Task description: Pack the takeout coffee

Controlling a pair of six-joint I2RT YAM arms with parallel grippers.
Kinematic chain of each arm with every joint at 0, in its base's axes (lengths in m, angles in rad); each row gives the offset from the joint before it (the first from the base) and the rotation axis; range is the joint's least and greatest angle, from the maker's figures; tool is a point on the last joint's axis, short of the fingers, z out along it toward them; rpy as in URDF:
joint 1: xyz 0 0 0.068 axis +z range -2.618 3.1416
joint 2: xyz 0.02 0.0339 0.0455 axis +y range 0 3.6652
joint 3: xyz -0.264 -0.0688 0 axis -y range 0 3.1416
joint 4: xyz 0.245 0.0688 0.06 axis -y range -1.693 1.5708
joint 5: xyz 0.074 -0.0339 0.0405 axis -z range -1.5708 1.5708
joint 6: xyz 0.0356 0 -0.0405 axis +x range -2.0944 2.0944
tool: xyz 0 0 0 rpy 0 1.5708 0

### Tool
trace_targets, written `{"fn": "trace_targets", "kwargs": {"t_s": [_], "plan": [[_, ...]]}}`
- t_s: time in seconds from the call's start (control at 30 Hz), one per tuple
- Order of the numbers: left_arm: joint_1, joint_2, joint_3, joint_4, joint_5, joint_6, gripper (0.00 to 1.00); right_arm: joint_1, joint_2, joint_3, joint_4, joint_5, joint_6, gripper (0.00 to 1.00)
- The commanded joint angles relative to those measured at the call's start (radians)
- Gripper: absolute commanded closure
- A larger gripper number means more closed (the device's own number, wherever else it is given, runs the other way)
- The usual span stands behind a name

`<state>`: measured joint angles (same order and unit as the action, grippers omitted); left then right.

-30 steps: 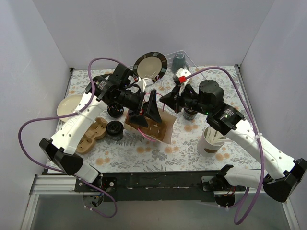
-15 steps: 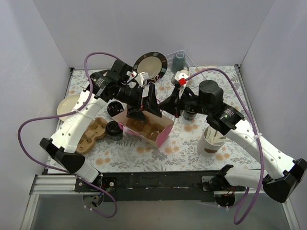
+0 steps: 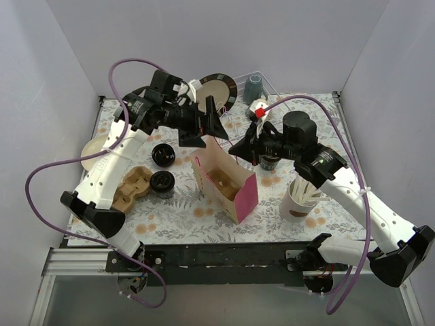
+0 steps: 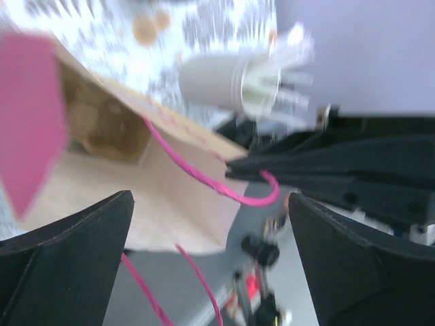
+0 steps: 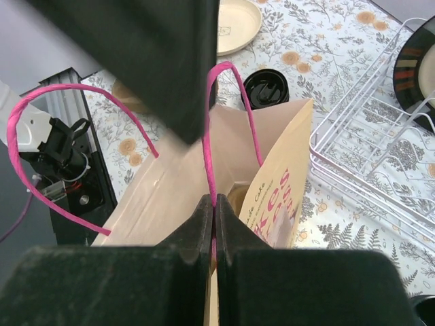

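While white walls [image 3: 54,54] ring the floral tablecloth [image 3: 272,204], right gripper [image 5: 215,204] pinches bag handle [image 5: 231,102], left gripper [image 4: 211,197] gapes.

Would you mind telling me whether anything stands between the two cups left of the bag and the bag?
Nothing on the table lies between the cups and the bag. Above its open mouth, though, the open left fingers hang at the far corner, and the right fingers pinch a pink handle.
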<state>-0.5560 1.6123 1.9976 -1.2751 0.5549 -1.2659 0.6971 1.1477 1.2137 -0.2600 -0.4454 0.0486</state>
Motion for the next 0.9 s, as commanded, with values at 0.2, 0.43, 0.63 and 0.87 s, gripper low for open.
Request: {"fn": "trace_targets", "kwargs": {"t_s": [0.2,0.43,0.63,0.87], "plan": [[0.224,-0.38,-0.405,0.732,-0.263,-0.219,0.02,-0.065,0.02,0.029,-0.025,-0.088,-0.046,0.99],[0.235,-0.33,-0.428,0.532,-0.181,0.133,0.13,-0.123,0.03,0.041,-0.03,-0.148,-0.078,0.99],[0.235,-0.408,-0.58,0.594,-0.196,0.275,0.38,-0.13,0.066,0.069,-0.044,-0.167,-0.112,0.99],[0.234,-0.318,-0.565,0.605,0.017,0.362,0.29,-0.13,0.102,0.092,-0.039,-0.18,-0.118,0.99]]}}
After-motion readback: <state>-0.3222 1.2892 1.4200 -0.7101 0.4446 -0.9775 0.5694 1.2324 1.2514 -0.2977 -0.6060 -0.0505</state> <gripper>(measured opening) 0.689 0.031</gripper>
